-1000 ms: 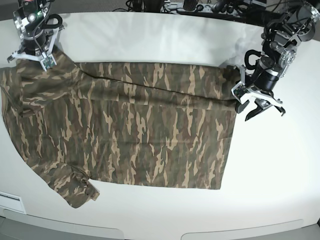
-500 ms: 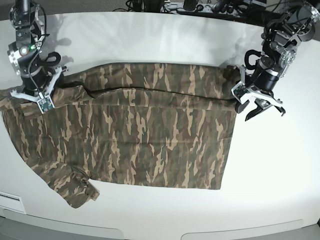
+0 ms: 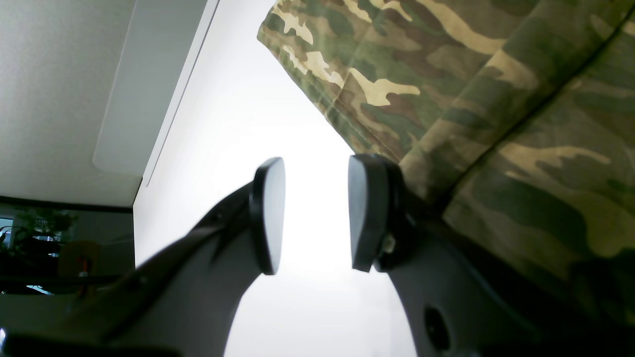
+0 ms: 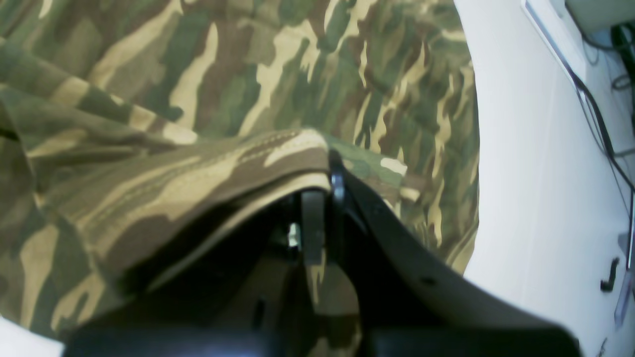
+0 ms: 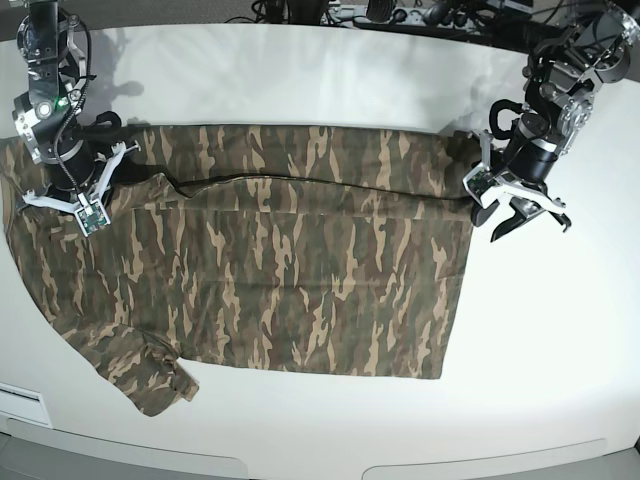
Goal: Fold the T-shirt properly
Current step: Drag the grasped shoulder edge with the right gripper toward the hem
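white table (image 5: 300,80) carries the t-shirt (image 5: 280,270), spread flat with its far edge folded forward. right gripper (image 5: 62,205) is clamped on the sleeve cloth; it should pull low and even. left gripper (image 5: 520,210) stands parted, empty, beside the hem.
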{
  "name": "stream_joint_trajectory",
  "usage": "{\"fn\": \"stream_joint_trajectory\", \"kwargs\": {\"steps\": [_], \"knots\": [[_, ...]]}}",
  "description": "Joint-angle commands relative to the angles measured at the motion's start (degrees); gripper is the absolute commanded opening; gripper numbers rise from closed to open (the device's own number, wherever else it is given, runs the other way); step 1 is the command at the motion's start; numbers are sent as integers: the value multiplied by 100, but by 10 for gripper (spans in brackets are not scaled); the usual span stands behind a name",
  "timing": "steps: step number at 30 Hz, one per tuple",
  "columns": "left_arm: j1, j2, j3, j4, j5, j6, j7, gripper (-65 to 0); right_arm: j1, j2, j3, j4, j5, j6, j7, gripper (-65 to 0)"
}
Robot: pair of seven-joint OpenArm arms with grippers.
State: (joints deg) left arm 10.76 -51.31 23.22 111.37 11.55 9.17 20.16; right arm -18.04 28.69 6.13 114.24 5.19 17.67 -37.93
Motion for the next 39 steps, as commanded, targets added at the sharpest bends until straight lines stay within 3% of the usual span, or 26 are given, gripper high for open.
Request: {"fn": "stream_joint_trajectory", "kwargs": {"steps": [1,7,14,15,18,20,29,32,36,38,39], "knots": [[-48,-109,-52,98,59,87,-85,-428,140,101,50,76,85,-44,184,-650],[-48,-109,-52,114,59,87,-83,-428,459,83,48,-9,557,280,197,-650],[-48,-107,-52,114,59,87,-85,-428,1040,66,-98,-1003,614,157,422,-636],[-48,-107,-52,114,59,87,-85,-428,1143,52,-153,-1213,717,136,485,-592],[-48,-107,-52,114,59,87,-87,-428,1580,-79,-402,-1864,901,142,531,-361],[-48,-107,-52,120,59,87,-87,-428,1847,-175,-564,-2140,896,79,463,-304],[-48,-107,-52,140,59,87,-83,-428,2623,-249,-680,-1923,898,-111,363,-305],[-48,-107,-52,140,59,87,-83,-428,2859,-249,-680,-1871,896,-332,345,-305],[-50,-107,-52,140,59,90,-85,-428,3145,-221,-680,-1871,708,-509,-131,-308],[-50,-107,-52,151,52,90,-87,-467,3254,-170,-667,-1869,581,-656,-494,-351],[-50,-109,-52,164,33,92,-85,-523,3292,-140,-640,-1864,525,-785,-680,-418]]}}
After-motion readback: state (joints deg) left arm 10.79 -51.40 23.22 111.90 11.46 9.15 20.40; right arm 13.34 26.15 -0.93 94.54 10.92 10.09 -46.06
